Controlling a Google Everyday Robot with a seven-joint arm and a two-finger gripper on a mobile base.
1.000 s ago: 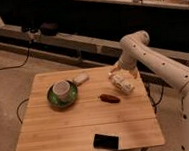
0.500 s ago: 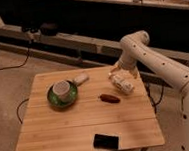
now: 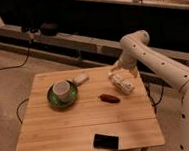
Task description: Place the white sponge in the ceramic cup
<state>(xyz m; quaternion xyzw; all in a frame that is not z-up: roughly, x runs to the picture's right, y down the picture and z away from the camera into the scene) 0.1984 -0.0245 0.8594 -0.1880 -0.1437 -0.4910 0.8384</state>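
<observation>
While lying flat near the far edge of the pale slatted wooden table point(image 3: 53, 134), touching only wood: the white sponge point(image 3: 81, 79), a small off-white soft block with rounded corners. Just beside the rim of a glossy green round saucer point(image 3: 52, 99) to its left, apart from everything else. On that saucer, upright and mouth up: the ceramic cup point(image 3: 62, 89), small, round, white, smooth.

Bare wood in front of the sponge and to its right, up to a small dark reddish-brown oblong lump point(image 3: 109, 98) near mid-table. Further right, close to the right edge: a longer white packet point(image 3: 122, 83), lumpy, lying at a slant.

Above the packet's far end, by the table's far right corner: the gripper point(image 3: 118, 67) on the white, smooth-shelled robot arm point(image 3: 151, 59), fingers spread wide, clamped on nothing, well apart from the sponge. Contact with the packet: impossible to tell.

At the near edge: a flat black rectangular slab point(image 3: 105, 140), wide open board around it.
</observation>
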